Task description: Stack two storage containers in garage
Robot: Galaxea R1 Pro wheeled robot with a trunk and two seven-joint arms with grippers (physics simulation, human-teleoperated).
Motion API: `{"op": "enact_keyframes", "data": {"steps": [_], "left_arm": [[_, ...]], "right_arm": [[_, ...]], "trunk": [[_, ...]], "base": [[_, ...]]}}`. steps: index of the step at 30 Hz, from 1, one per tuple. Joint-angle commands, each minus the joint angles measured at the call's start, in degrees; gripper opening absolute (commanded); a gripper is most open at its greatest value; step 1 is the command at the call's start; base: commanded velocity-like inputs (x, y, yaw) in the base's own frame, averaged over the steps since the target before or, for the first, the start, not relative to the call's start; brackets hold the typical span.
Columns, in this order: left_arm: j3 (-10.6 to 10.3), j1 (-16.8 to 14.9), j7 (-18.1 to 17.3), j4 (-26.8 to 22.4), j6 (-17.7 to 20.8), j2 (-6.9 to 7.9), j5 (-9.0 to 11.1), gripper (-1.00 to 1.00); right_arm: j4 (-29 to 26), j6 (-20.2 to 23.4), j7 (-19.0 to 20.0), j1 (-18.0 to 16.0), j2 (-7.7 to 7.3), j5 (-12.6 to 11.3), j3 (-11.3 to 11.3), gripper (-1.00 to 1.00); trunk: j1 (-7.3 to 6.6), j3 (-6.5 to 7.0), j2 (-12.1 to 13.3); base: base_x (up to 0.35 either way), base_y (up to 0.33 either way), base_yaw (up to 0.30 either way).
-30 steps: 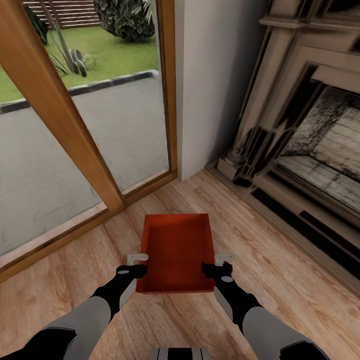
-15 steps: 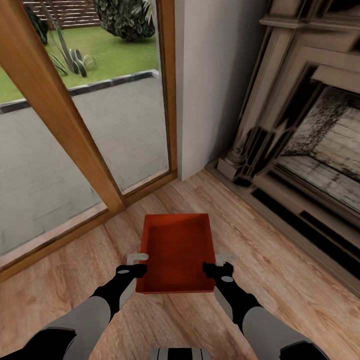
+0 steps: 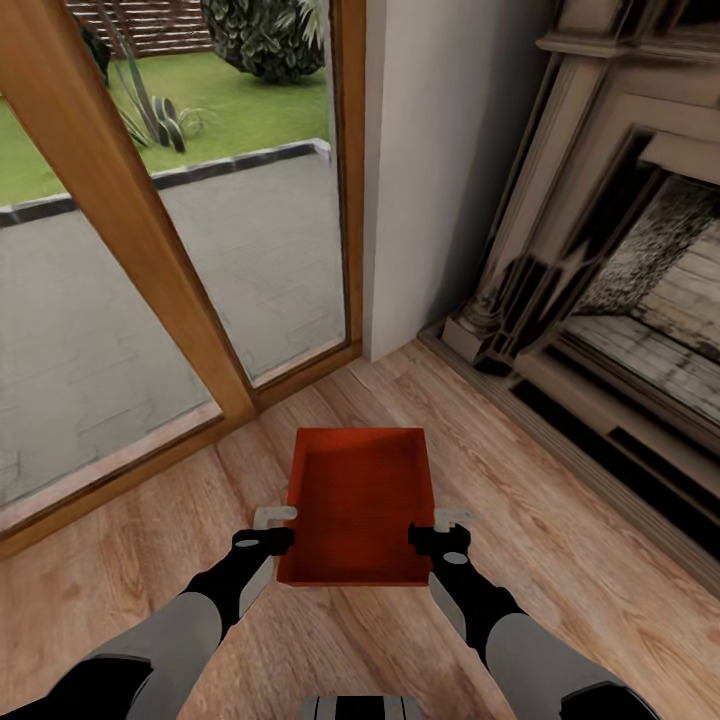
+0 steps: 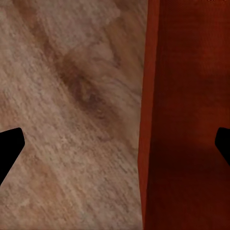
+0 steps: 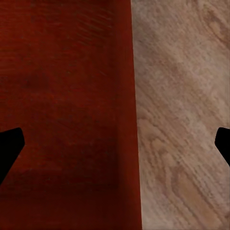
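One red-orange open-top storage container [image 3: 357, 500] lies on the pale wood plank floor [image 3: 560, 560] of the living room, just ahead of me. My left gripper [image 3: 273, 530] hangs open at its near left corner. In the left wrist view the left gripper [image 4: 115, 146] has one finger on each side of the container's left wall [image 4: 148, 120]. My right gripper [image 3: 446, 530] is open at the near right corner, and in the right wrist view the right gripper [image 5: 115, 148] straddles the right wall [image 5: 125, 105] the same way. Nothing is gripped. The garage is out of view.
A wood-framed glass door [image 3: 150, 250] to a paved yard fills the left and far side. A white wall corner [image 3: 440, 170] stands straight ahead. The fireplace surround [image 3: 600, 260] and its low hearth step [image 3: 600, 440] run along the right.
The whole picture has shifted slightly to the right, so the camera moved. Both grippers stay open at the container's sides.
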Motion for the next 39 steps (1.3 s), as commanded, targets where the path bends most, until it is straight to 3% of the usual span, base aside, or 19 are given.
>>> {"op": "enact_keyframes", "data": {"steps": [1,7,16,19,23,39], "left_arm": [[-0.3,0.0,0.3,-0.1,0.3,0.00,0.3,1.00],[-0.3,0.0,0.3,-0.5,0.4,-0.01,0.2,1.00],[-0.4,0.0,0.3,-0.6,0.4,-0.01,0.2,1.00],[-0.4,0.0,0.3,-0.6,0.4,-0.01,0.2,1.00],[-0.4,0.0,0.3,-0.6,0.4,-0.01,0.2,1.00],[-0.4,0.0,0.3,-0.6,0.4,-0.43,0.4,1.00]], "right_arm": [[0.0,-0.2,-0.4,0.0,-0.04,-0.6,0.5,1.00],[0.1,-3.7,-0.1,0.0,-0.80,0.1,0.8,1.00],[0.3,-3.8,0.2,0.0,-0.92,0.6,1.3,1.00],[0.5,-3.8,0.2,0.0,-0.81,2.4,1.3,1.00],[0.8,-3.8,0.2,0.0,-0.77,2.9,1.3,1.00],[1.0,-3.8,0.2,0.0,-0.76,3.1,1.2,1.00]], "trunk": [[-0.01,-0.03,0.0],[-0.01,-0.03,0.0],[-0.01,-0.03,0.0],[-0.01,-0.03,0.0],[-0.01,-0.03,0.0],[-0.01,-0.03,0.0]], "base": [[0.000,0.000,0.004],[0.000,0.000,0.001],[0.000,0.000,0.000],[0.000,0.000,0.000],[0.000,0.000,0.000],[0.000,0.000,0.000]]}}
